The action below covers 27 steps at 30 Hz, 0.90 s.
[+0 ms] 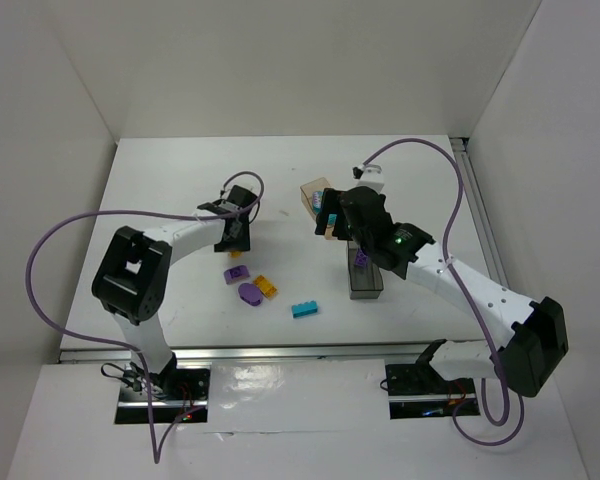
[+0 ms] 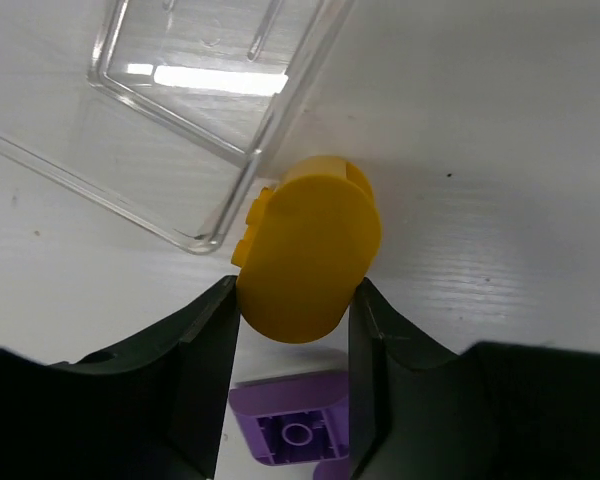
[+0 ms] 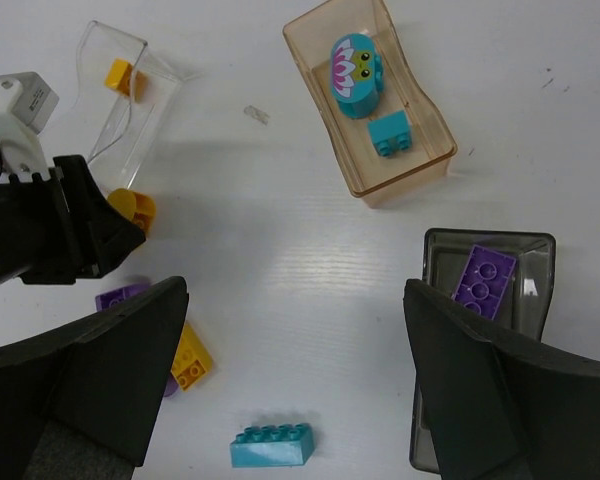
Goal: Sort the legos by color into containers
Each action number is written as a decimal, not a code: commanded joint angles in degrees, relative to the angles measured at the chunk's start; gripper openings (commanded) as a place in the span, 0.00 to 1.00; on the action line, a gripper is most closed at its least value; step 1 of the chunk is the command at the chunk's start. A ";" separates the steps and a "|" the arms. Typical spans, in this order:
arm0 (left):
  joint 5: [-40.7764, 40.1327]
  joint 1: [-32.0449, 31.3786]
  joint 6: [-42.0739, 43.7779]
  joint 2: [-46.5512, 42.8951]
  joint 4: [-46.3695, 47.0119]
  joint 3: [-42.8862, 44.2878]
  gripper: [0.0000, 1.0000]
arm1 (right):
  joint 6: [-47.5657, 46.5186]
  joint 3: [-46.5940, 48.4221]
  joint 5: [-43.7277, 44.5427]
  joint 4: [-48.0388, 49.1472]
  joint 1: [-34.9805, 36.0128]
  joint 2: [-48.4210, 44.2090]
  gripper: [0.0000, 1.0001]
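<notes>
Meanwhile, left tool [image 2: 295,300] clamped a rounded yellow brick [image 2: 305,250] at the clear tub [image 2: 170,140]

Both fingers of the left tool pressed against the sides of the rounded yellow brick, just beside a corner of the clear tub on the white worktop [image 2: 500,200]. A purple brick [image 2: 295,430] lay beneath the fingers. The right tool [image 3: 295,295] hung above the worktop, spread wide with nothing between its fingers. The tan tub [image 3: 320,110] held a rounded teal brick [image 3: 357,68] painted with a face and a small teal brick [image 3: 390,134]. The grey tub [image 3: 530,300] held a studded purple brick [image 3: 485,280]. A long teal brick [image 3: 273,446] and a small yellow brick [image 3: 190,358] lay loose on the worktop.
</notes>
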 commanded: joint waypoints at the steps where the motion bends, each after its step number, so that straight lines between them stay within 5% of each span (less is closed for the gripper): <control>1: 1.24 -1.24 -0.48 0.48 1.13 1.91 0.50 | 0.66 -0.17 1.10 -1.17 0.38 -1.78 0.96; 12: 4.14 -2.29 1.45 -5.30 -0.37 4.21 0.04 | 0.66 -0.70 2.16 -2.23 0.38 -2.84 0.96; 18: 1.77 -0.28 1.97 -8.48 -6.06 12.18 0.04 | 0.66 -0.70 2.77 -2.76 0.38 -2.84 0.96; 27: 1.77 5.18 3.21 2.67 -11.26 25.80 0.04 | 0.66 -0.70 1.37 -2.76 0.38 -2.31 0.96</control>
